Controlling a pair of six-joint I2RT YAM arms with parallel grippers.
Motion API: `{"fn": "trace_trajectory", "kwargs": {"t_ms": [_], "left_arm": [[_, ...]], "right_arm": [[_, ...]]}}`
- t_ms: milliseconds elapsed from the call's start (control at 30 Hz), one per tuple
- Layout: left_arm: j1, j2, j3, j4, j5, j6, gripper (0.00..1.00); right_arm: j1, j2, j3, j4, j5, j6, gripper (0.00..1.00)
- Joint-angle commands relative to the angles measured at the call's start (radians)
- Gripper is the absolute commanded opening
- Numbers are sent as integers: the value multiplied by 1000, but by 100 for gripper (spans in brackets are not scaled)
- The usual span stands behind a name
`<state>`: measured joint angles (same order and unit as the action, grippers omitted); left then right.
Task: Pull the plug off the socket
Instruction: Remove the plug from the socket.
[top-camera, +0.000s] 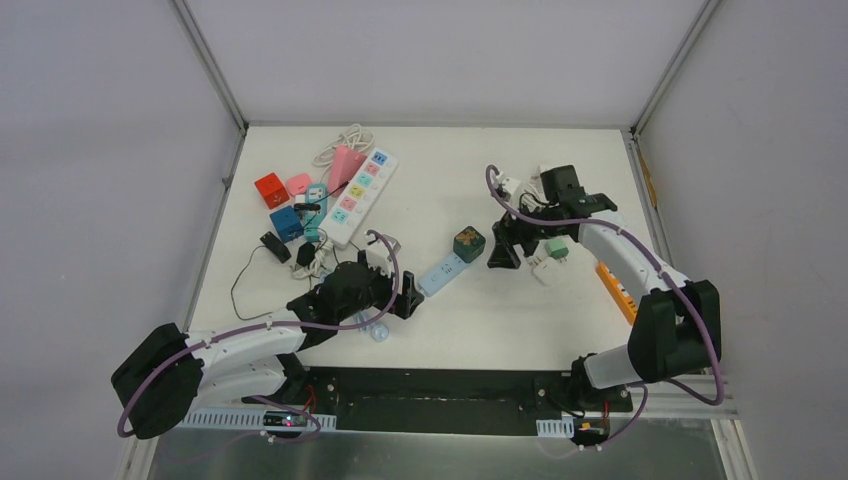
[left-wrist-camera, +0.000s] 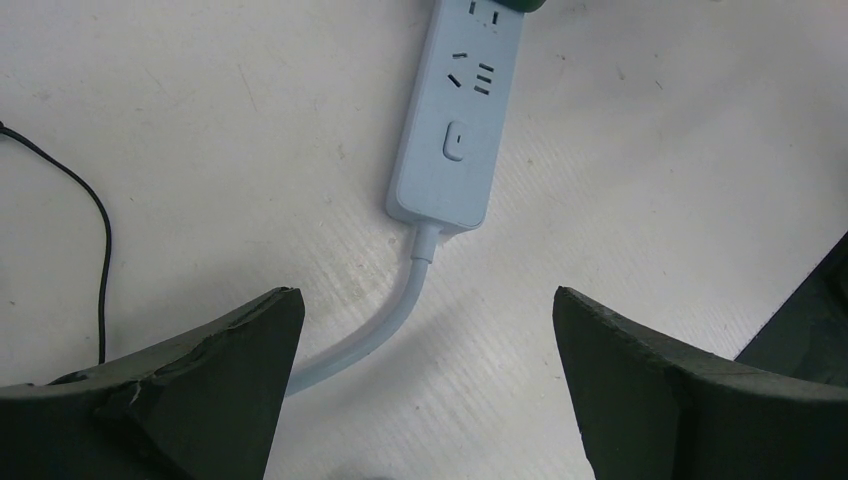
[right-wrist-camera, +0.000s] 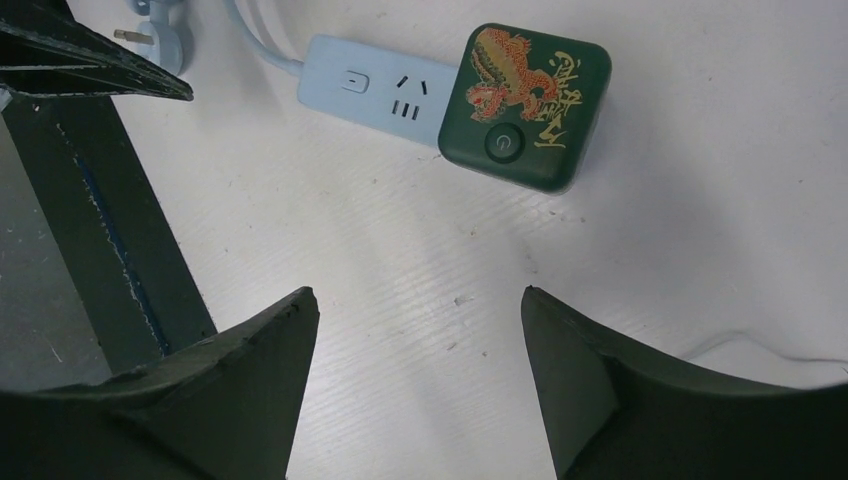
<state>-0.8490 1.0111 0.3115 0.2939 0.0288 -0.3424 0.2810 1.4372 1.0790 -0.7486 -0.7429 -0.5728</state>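
The socket is a small light blue power strip (top-camera: 440, 272) (left-wrist-camera: 455, 130) (right-wrist-camera: 375, 90) lying flat mid-table. The plug, a dark green cube with a gold and red dragon print (top-camera: 468, 243) (right-wrist-camera: 525, 105), sits pressed into its far end; only its corner (left-wrist-camera: 515, 5) shows in the left wrist view. My left gripper (top-camera: 408, 297) (left-wrist-camera: 425, 295) is open just short of the strip's cable end, with the pale cable (left-wrist-camera: 400, 310) running between its fingers. My right gripper (top-camera: 497, 258) (right-wrist-camera: 416, 292) is open beside the green plug, apart from it, with bare table between its fingers.
A long white strip with coloured sockets (top-camera: 360, 195) and red (top-camera: 270, 187), blue (top-camera: 286, 224) and pink (top-camera: 298, 183) cubes lie at the back left. A thin black cable (top-camera: 245, 275) trails left. White adapters (top-camera: 548, 255) sit under the right arm, and an orange piece (top-camera: 615, 290) lies by the right edge.
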Motion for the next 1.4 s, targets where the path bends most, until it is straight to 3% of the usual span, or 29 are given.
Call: {"fn": "trace_trajectory", "kwargs": {"t_ms": [0, 267, 533, 1033, 1100, 1200, 1367], "left_arm": [[10, -35, -11, 53, 14, 34, 99], [10, -103, -52, 85, 21, 111, 99], [11, -66, -83, 180, 64, 184, 99], [10, 49, -50, 251, 102, 237, 99], [11, 85, -33, 255, 111, 255, 99], [11, 146, 14, 238, 110, 291, 99], [-1, 267, 100, 229, 99, 359, 99]], "right_arm": [[47, 5, 56, 54, 107, 117, 77], [155, 45, 88, 97, 294, 240, 77], [255, 137, 158, 157, 561, 313, 80], [308, 325, 272, 117, 600, 340, 79], [310, 331, 269, 117, 604, 339, 75], [310, 333, 264, 117, 612, 334, 57], [310, 330, 253, 120, 605, 321, 37]]}}
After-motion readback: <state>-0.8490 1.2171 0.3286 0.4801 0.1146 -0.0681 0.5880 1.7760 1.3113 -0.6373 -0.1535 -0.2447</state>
